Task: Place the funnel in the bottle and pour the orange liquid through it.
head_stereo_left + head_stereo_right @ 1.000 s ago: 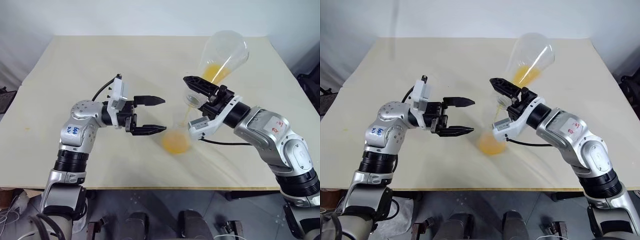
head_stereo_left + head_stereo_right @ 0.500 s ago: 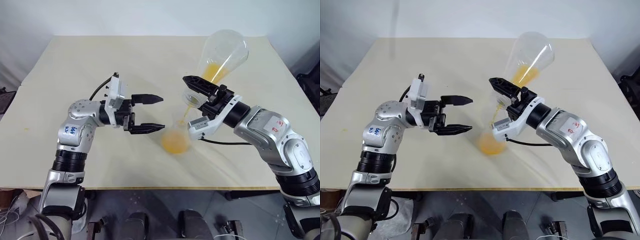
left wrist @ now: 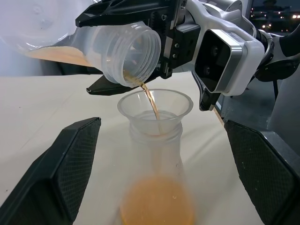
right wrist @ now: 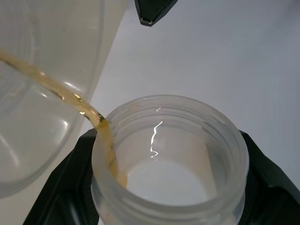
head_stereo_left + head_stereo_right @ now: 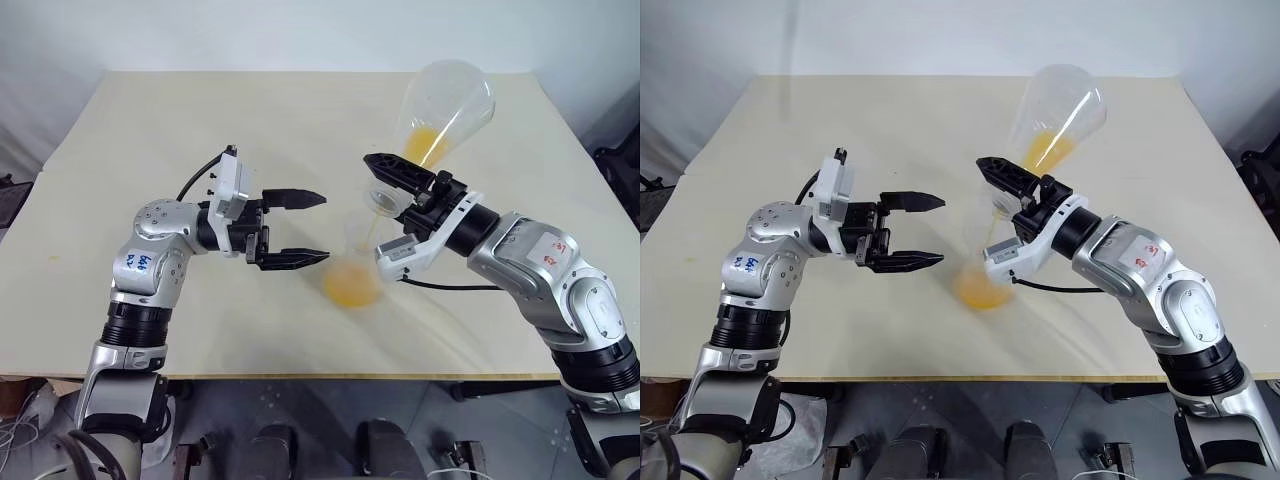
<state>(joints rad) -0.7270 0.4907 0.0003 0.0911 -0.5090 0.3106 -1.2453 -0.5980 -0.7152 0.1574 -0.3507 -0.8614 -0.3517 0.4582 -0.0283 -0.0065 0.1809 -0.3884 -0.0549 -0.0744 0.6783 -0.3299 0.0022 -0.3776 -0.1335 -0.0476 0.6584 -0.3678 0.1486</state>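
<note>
The right gripper (image 5: 392,178) was clamped on the neck of the big flask (image 5: 445,108), tipped with its mouth (image 3: 133,54) lower than its base. A thin stream of orange liquid (image 3: 151,101) ran from that mouth into the funnel (image 3: 155,105) just beneath the gripper. The funnel sat in the neck of the bottle (image 5: 352,275), which stood upright on the table (image 5: 250,130) below and slightly left of the right gripper. More liquid pooled in the bottle's base (image 3: 157,205), and some remained in the flask's lowered side (image 5: 428,145). The left gripper (image 5: 315,228) hung level with its fingers spread wide and empty, pointing at the bottle, just beside it but not touching.
</note>
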